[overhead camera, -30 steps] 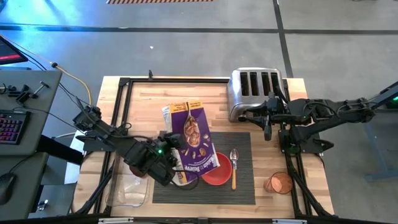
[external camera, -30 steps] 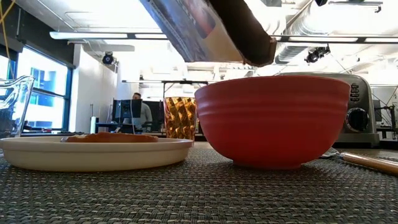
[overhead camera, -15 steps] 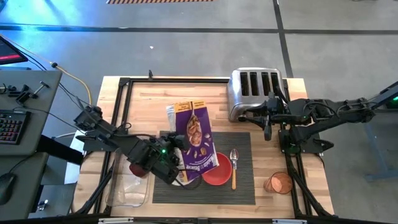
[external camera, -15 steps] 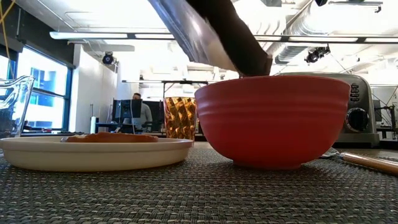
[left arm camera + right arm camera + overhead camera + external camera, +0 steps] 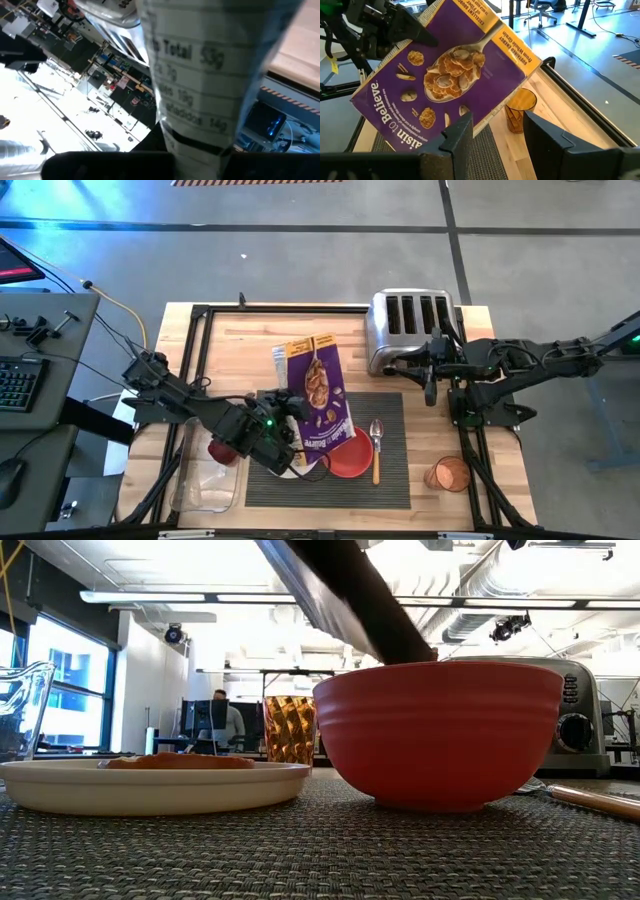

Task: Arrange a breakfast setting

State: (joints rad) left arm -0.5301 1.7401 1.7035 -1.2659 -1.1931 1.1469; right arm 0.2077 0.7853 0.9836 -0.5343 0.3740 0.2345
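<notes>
Clamped around a purple cereal box (image 5: 317,392), left gripper (image 5: 283,442) has tipped it further over the red bowl (image 5: 350,457) on the ribbed mat (image 5: 392,480), suggesting pouring is only beginning, while right gripper (image 5: 430,377) waits open beside the toaster (image 5: 410,330).

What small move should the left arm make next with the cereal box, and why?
Probably keep tipping it. The left gripper holds the purple cereal box slanted with its lower corner at the rim of the red bowl, and no cereal shows falling. The right gripper waits by the toaster.
</notes>
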